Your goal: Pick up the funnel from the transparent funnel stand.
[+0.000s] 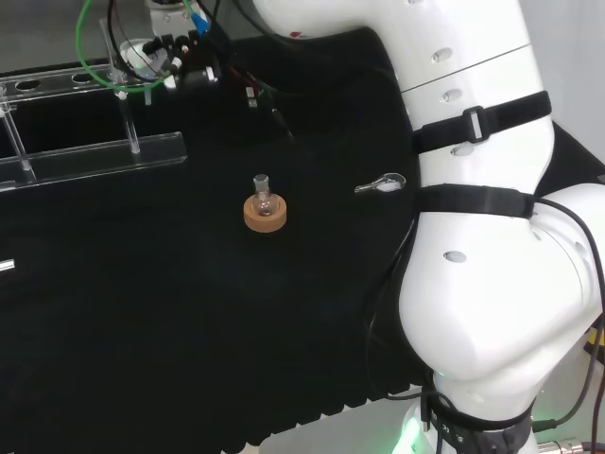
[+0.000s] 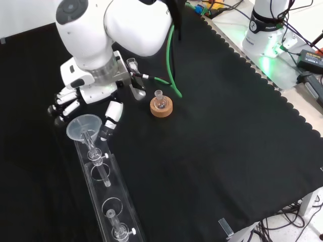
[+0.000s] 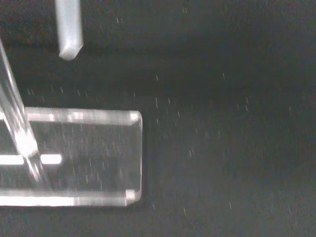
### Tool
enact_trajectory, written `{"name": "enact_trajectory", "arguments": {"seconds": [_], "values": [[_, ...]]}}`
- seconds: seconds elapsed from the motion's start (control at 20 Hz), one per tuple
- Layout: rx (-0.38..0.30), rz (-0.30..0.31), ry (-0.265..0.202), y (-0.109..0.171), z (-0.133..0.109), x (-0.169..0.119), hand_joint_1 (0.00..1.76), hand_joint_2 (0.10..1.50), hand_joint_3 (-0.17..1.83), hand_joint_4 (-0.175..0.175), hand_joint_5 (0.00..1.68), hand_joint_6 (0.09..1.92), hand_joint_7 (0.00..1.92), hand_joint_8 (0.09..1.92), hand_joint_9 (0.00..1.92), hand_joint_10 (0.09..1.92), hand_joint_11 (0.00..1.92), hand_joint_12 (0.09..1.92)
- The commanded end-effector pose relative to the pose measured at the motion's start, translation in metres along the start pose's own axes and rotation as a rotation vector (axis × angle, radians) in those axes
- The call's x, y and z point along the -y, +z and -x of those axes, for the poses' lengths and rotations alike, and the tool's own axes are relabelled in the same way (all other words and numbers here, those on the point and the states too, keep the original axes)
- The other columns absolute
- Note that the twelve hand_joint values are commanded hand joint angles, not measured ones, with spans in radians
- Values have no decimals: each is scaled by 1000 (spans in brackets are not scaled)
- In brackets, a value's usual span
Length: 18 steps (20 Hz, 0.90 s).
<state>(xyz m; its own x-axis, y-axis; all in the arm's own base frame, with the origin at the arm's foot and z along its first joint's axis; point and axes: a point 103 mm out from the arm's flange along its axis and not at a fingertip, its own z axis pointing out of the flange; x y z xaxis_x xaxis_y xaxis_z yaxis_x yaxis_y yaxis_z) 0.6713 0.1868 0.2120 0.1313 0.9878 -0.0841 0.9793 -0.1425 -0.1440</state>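
Note:
The clear funnel (image 2: 84, 126) sits in the end hole of the transparent stand (image 2: 117, 212), mouth up, with its stem going down through the top bar. In the front view the hand (image 2: 87, 96) hangs just behind and above the funnel. Its fingers (image 2: 60, 108) are left of the rim and its thumb (image 2: 111, 120) is right of it, both fairly straight, and I see no clear contact with the funnel. In the head view the hand (image 1: 175, 52) and the funnel (image 1: 140, 55) are over the stand's (image 1: 95, 156) right end. The wrist view shows the stand's base end (image 3: 98, 158).
A small flask on a cork ring (image 2: 161, 106) stands on the cloth right of the hand in the front view, and is mid-cloth (image 1: 265, 210) in the head view. A small clear glass vessel lies by the arm's link. A green cable (image 2: 171, 70) trails behind the hand.

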Motion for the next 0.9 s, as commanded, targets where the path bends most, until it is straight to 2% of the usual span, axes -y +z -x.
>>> {"name": "enact_trajectory", "arguments": {"seconds": [0.05, 0.2, 0.3, 0.5, 0.55, 0.6, 0.7, 0.8, 0.9], "values": [[-26, -30, 42, -8, 7, 0, 187, 833, 10, 18, 410, 87, 0, 376, 4, 948, 231, 1583], [-31, -50, 42, -14, 7, -3, 183, 836, 10, 18, 407, 87, 0, 253, 0, 805, 168, 1599], [-68, -58, 49, -20, 9, -4, 178, 838, 10, 19, 369, 87, 0, 97, 0, 638, 105, 1616], [-122, -79, 42, -30, 8, -5, 174, 840, 9, 19, 339, 87, 0, 87, 0, 477, 50, 1630], [-148, -94, 37, -31, 8, -5, 173, 840, 9, 19, 337, 87, 0, 87, 0, 453, 44, 1631], [-202, -138, 26, -32, 5, -6, 172, 840, 8, 22, 279, 87, 0, 87, 0, 399, 43, 1629], [-268, -189, 20, -28, 2, -6, 172, 837, 7, 48, 105, 87, 0, 87, 0, 236, 53, 1620], [-327, -220, 27, -28, 7, -10, 179, 825, 0, 101, 26, 87, 0, 87, 0, 87, 97, 1594], [-341, -221, 10, -28, 4, -11, 182, 812, -5, 148, 5, 87, 0, 87, 0, 87, 136, 1574]]}}
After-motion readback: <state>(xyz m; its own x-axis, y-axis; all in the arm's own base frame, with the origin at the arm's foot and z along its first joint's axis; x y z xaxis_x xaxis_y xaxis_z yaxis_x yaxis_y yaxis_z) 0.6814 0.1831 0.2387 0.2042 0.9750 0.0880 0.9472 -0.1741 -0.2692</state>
